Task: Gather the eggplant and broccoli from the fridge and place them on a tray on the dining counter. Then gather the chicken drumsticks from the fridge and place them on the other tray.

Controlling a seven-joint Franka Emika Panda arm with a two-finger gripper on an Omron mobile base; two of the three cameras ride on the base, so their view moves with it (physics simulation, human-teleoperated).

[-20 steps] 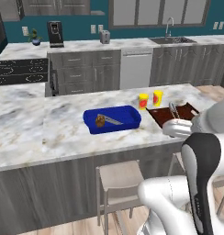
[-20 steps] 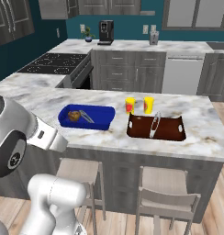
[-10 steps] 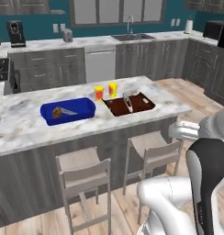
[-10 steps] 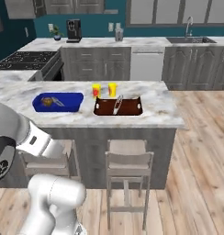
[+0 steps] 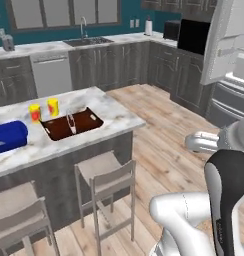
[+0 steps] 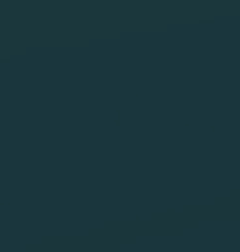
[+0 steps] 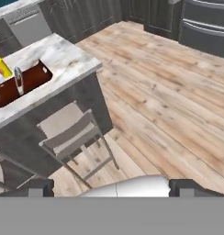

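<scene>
- End effector point(image 7: 106, 187) has its two dark finger tips spread wide at the bottom of the hand view, one at each side, with nothing between them; it looks out over wooden floor point(image 7: 178, 105).
- Just beyond it in the hand view stands a grey stool point(image 7: 70, 133), tucked against the dark side of the island.
- Above the stool, the marble surface point(image 7: 63, 57) of the dining island carries a dark brown tray point(image 7: 22, 85) with a pair of metal tongs lying in it.
- In the left base view that same brown tray point(image 5: 74, 124) lies near the middle of the island's surface point(image 5: 114, 112); the tongs lie in it.
- Two small yellow and red containers point(image 5: 44, 108) stand just behind the brown tray, side by side.
- A blue tray point(image 5: 8, 136) sits to the left of the brown one, cut off by the picture's edge; its contents cannot be made out.
- Two stools point(image 5: 106, 172) stand along the near side of the island.
- Far right in the left base view, the fridge point(image 5: 229, 45) stands with a white door swung open; its shelves are too cut off to make out any eggplant, broccoli or drumsticks.
- Along the back wall run grey cabinets with a sink faucet point(image 5: 84, 27) and a dishwasher point(image 5: 51, 75).
- Right base view is a uniform dark teal.
</scene>
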